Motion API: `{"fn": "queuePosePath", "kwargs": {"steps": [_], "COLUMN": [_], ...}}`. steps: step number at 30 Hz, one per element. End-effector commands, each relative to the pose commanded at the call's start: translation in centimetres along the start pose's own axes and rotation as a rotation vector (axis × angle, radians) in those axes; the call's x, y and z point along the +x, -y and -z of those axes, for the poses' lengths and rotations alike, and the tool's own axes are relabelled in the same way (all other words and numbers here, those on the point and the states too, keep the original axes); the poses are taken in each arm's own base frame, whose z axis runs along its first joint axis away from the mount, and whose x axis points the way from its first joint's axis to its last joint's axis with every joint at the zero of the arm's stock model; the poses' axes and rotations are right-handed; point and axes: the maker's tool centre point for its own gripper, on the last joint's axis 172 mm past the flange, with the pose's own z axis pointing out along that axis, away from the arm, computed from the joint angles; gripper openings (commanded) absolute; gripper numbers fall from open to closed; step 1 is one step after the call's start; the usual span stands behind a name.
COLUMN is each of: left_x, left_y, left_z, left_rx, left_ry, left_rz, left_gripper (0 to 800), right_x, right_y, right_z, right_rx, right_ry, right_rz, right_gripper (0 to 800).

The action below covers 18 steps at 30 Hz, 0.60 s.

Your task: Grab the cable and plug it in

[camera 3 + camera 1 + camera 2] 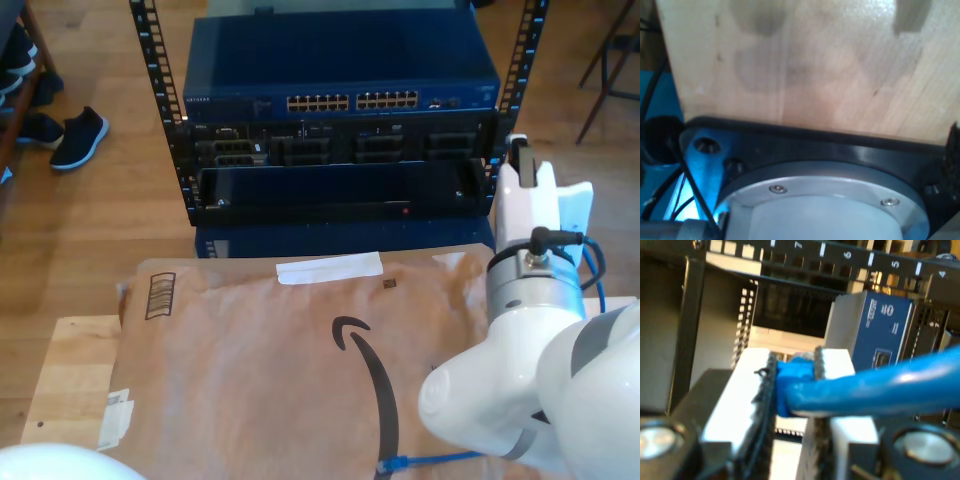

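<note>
**A:** Second wrist view first: what do you have at the jaws?

**B:** My second gripper [795, 385] is clamped on the cable [880, 385]. The bright-blue line runs out sideways from between the two white fingers [740, 390], and a blue plug end sits pinched between their ridged pads. Behind it stands the dark rack frame [690, 315] with numbered holes, and a white-and-blue device [880, 325] with a small port on its face.

**A:** And in the exterior view?

**B:** A white arm [530, 300] stands at the exterior view's right, beside the rack [340, 140]. A blue switch [340, 70] with rows of ports sits at the top of the rack, black units below it. One end of the cable, with its small plug [392, 465], lies on the brown cardboard sheet [250, 370] near the lower edge of that view, just beside the arm's white base.

**A:** The other gripper?

**B:** The jaws of my first gripper stand wide open. The first wrist view looks at a pale wooden board [805, 65], a black mounting plate [840, 150] and a round metal flange [825, 200] with two screws.

**A:** Anything else?

**B:** Dark shoes [75, 135] rest on the wooden floor [80, 230] at the exterior view's left.
</note>
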Motion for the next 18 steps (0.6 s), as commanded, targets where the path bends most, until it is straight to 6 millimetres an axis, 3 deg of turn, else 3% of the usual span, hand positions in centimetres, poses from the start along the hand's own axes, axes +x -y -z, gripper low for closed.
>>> {"fn": "queuePosePath", "kwargs": {"steps": [3,7,9,13,16,18], "left_x": [-0.1,0.0,-0.1,-0.1,0.0,0.0], "left_y": [0.0,0.0,0.0,0.0,0.0,0.0], "left_z": [-0.1,0.0,-0.1,-0.1,-0.1,0.0], "left_rx": [0.000,0.000,0.000,0.000,0.000,0.000], "left_ry": [0.002,0.000,0.002,0.002,0.000,0.000], "left_rz": [0.000,0.000,0.000,0.000,0.000,0.000], "left_gripper": [800,800,800,800,800,800], "right_x": [-1.4,-3.3,-4.6,-3.0,-3.6,-3.3], "right_y": [-1.6,-3.2,-1.1,3.3,4.7,3.7], "right_z": [0.8,2.2,1.3,-2.0,-3.6,-4.0], "right_rx": [-0.019,-0.040,0.001,0.067,0.085,0.060], "right_ry": [0.068,0.121,0.145,0.079,0.068,0.042], "right_rz": [0.058,-0.113,-0.120,-0.193,-0.216,-0.226], "right_gripper": [0,1,3,3,3,3]}}
